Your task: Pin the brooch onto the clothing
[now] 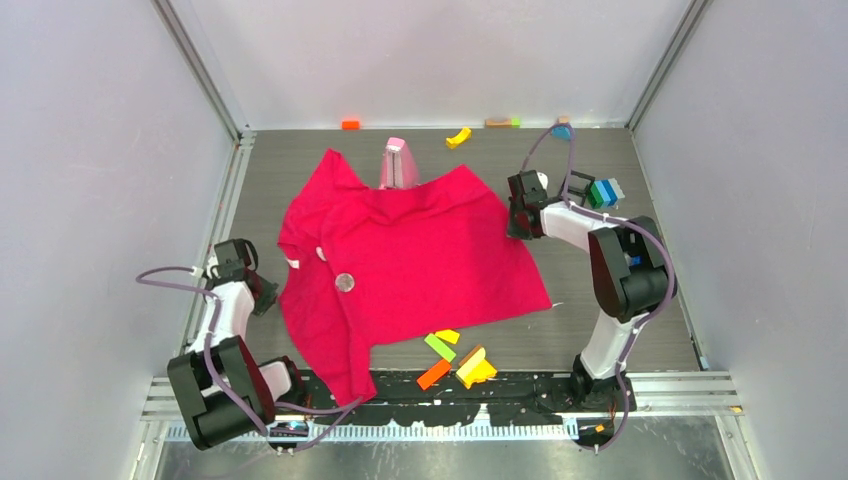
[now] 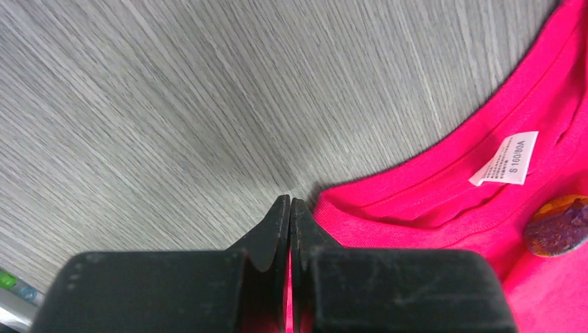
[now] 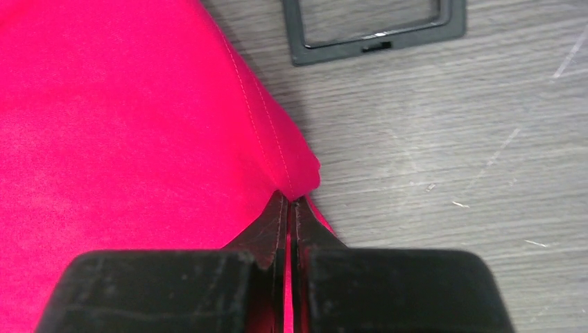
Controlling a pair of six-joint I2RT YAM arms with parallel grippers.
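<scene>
The crimson-pink T-shirt (image 1: pixel 420 260) lies spread over the middle of the table. A small round brooch (image 1: pixel 344 282) rests on it near the collar; the left wrist view shows it as a purple and orange disc (image 2: pixel 560 225) beside the white size label (image 2: pixel 505 158). My left gripper (image 1: pixel 262 295) sits at the shirt's left edge by the collar, its jaws closed with pink cloth showing between them (image 2: pixel 290 202). My right gripper (image 1: pixel 515 222) is at the shirt's right edge, closed on a hemmed corner of the shirt (image 3: pixel 288 200).
Coloured blocks (image 1: pixel 455 360) lie near the front edge below the shirt. A pink object (image 1: pixel 397 165) stands at the shirt's far edge. A yellow block (image 1: pixel 458 137) and an orange one (image 1: pixel 350 124) lie by the back wall. A black frame (image 3: pixel 374 24) lies beyond the right gripper.
</scene>
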